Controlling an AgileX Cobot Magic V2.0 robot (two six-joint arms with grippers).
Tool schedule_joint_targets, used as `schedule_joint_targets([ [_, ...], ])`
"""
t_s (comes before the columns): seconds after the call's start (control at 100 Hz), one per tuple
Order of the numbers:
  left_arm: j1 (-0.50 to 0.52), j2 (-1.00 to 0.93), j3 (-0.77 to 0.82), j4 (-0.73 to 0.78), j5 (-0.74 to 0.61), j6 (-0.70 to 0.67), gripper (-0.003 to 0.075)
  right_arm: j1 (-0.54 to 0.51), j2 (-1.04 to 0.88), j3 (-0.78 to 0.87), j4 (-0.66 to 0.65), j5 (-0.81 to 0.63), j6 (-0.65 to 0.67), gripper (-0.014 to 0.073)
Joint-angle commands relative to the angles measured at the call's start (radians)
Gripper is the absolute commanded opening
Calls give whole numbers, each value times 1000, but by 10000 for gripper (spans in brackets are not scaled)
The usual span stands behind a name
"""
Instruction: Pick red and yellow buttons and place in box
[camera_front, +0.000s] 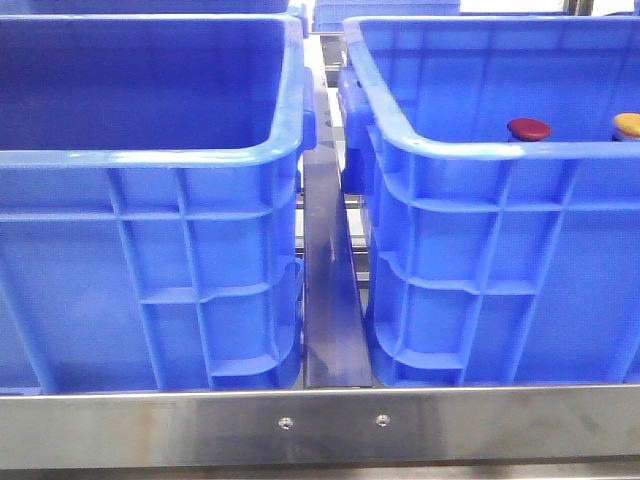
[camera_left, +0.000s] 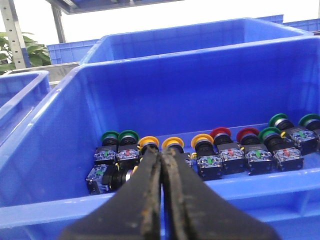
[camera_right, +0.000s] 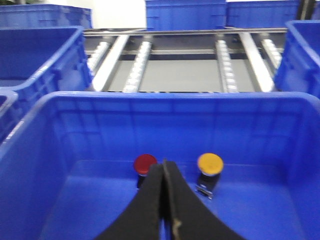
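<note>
A dark red button and a yellow-orange button stand upright in the right blue crate, their caps just showing above its near rim. In the right wrist view the red button and yellow button stand side by side near the crate's far wall. My right gripper is shut and empty, just short of the red button. My left gripper is shut and empty over the near rim of another blue crate. Neither gripper shows in the front view.
The left wrist's crate holds a row of several green, yellow and red buttons. The left crate in front shows no contents. A steel rail runs between the crates. A roller conveyor and more crates lie beyond.
</note>
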Motion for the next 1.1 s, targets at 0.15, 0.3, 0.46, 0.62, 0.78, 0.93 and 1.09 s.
schedule_joint_targets([
  [0.15,1,-33,48,-6,-85,-10,-19,80,-64,-23,-438,-125,404,-69],
  [0.3,1,-33,48,-6,-85,-10,-19,169,-100,32,-628,-220,574,-69],
  [0.46,1,-33,48,-6,-85,-10,-19,220,-158,137,-799,-360,756,-69],
  [0.62,1,-33,48,-6,-85,-10,-19,225,-245,246,-934,-448,887,-69],
  [0.78,1,-33,48,-6,-85,-10,-19,225,-350,341,-950,-468,901,-69],
  [0.93,1,-33,48,-6,-85,-10,-19,225,-451,438,-950,-468,901,-69],
  [1.09,1,-33,48,-6,-85,-10,-19,225,-559,528,-950,-469,901,-69],
])
